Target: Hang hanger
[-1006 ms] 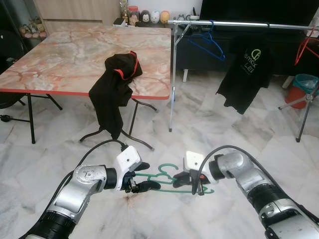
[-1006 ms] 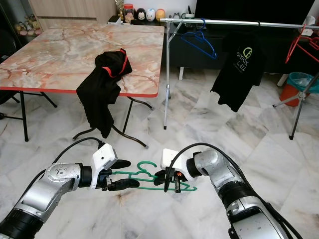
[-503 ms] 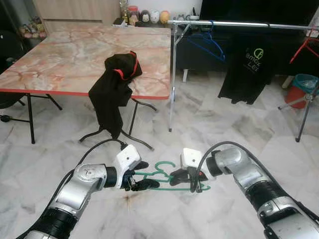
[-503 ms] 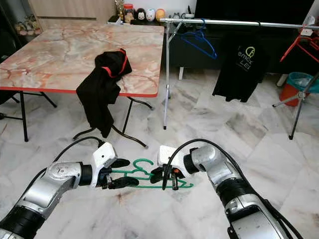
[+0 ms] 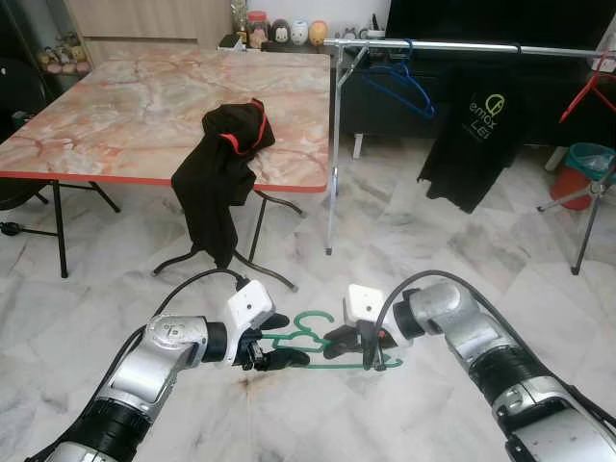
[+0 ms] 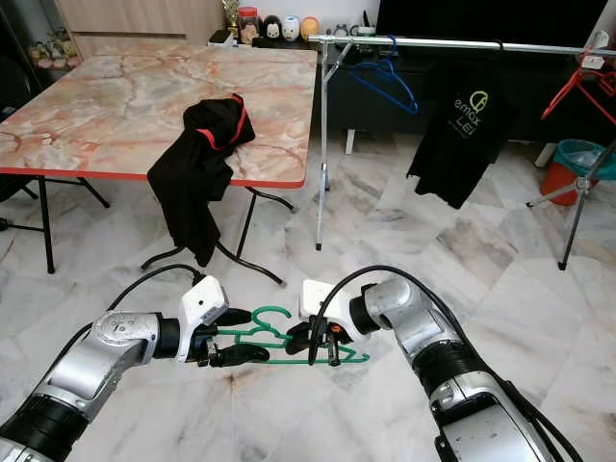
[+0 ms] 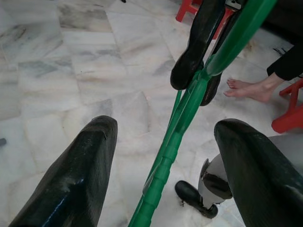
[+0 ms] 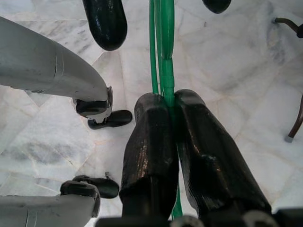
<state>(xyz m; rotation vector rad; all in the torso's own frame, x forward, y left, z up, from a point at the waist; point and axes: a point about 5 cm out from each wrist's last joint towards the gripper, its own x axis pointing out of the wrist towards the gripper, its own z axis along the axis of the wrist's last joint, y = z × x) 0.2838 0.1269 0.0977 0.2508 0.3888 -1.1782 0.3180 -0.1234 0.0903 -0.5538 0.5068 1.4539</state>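
Gripping green hanger (image 5: pixel 318 339) in right gripper (image 8: pixel 168 142) – left gripper (image 7: pixel 161 156) gaping wide around it; next, closing left gripper on hanger.

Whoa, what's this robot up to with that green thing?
It is holding a green hanger well above the floor, between its two arms. The right gripper is clamped shut on the hanger, while the left gripper has its fingers open on either side of it. The clothes rail behind, already carrying a blue hanger and a black T-shirt, is some way off.
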